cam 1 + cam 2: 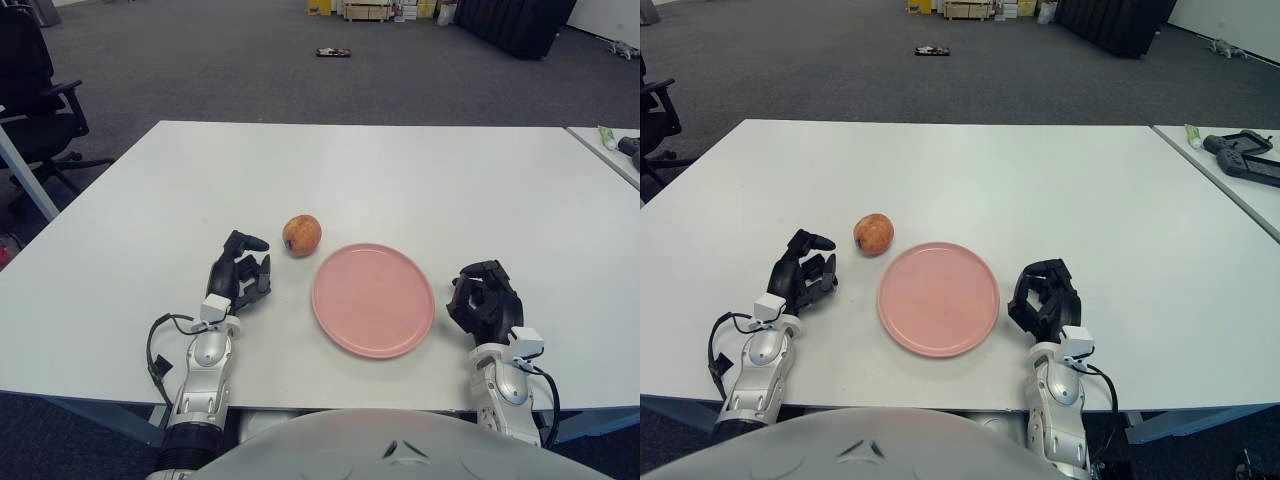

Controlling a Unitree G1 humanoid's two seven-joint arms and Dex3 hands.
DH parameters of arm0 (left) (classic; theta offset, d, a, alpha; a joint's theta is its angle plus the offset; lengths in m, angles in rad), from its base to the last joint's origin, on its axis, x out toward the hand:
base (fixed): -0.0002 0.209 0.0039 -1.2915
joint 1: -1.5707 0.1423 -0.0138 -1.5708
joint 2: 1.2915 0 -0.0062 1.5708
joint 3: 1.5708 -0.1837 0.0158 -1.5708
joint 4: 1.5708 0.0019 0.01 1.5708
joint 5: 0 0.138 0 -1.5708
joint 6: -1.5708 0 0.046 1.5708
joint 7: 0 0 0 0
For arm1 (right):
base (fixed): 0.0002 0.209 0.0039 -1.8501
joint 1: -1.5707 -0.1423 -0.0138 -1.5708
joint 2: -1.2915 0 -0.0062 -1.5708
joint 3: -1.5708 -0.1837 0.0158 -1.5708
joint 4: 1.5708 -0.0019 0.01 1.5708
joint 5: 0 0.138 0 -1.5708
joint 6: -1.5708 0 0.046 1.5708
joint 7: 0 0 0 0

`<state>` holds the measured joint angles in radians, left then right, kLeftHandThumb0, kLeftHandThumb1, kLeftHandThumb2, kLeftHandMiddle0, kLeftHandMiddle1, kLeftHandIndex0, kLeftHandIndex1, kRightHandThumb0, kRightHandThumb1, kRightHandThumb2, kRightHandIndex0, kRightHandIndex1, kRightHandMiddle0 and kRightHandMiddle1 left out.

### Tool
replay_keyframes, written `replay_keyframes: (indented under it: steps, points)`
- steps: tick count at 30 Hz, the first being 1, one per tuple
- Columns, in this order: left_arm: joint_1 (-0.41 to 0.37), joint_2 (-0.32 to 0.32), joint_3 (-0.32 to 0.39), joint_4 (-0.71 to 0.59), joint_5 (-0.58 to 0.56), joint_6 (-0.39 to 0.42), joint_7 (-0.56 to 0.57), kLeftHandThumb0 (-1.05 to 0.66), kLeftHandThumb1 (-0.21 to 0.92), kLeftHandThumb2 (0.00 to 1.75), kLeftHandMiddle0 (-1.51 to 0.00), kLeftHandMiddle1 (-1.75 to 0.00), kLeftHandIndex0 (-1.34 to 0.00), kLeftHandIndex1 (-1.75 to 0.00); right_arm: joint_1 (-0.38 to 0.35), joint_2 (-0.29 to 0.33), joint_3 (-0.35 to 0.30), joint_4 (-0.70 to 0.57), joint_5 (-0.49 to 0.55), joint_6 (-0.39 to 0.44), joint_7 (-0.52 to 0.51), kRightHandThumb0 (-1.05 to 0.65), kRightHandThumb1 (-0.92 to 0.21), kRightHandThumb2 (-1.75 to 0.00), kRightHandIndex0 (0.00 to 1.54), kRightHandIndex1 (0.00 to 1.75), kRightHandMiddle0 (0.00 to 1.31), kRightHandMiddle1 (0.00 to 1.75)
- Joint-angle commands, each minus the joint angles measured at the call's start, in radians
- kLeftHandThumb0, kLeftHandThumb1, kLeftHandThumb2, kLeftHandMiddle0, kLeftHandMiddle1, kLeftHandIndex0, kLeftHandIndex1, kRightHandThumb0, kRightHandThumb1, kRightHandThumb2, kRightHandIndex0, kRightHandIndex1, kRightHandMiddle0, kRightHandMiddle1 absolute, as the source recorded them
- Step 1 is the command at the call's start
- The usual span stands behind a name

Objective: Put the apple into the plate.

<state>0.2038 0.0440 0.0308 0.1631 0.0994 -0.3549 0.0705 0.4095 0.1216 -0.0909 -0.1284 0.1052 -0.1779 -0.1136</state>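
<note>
A reddish-orange apple (301, 235) sits on the white table just beyond the upper left rim of a pink plate (373, 298), close to it but outside it. The plate holds nothing. My left hand (240, 270) is on the table left of the plate and a little nearer than the apple, apart from it, with fingers loosely curled and holding nothing. My right hand (484, 299) shows right of the plate, fingers curled and holding nothing.
The white table (400, 170) stretches far behind the plate. A second table (610, 150) at the right carries small items. An office chair (35, 100) stands at the far left beyond the table.
</note>
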Motion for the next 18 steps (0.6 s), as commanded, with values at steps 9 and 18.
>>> replay_keyframes:
  steps: [9, 18]
  points:
    - [-0.045, 0.036, -0.043, -0.055, 0.236, 0.015, 0.115, -0.37, 0.79, 0.7, -0.56, -1.7, -0.27, -1.75, -0.016, 0.003, -0.002, 0.006, 0.001, -0.002, 0.003, -0.42, -0.52, -1.07, 1.08, 1.75, 0.45, 1.75]
    - [-0.072, 0.1, -0.095, -0.081, 0.422, 0.057, 0.155, -0.64, 0.59, 0.82, -0.04, -0.95, -0.02, -1.05, -0.015, 0.003, -0.002, 0.01, 0.007, -0.006, 0.009, -0.41, -0.53, -1.06, 1.08, 1.75, 0.45, 1.75]
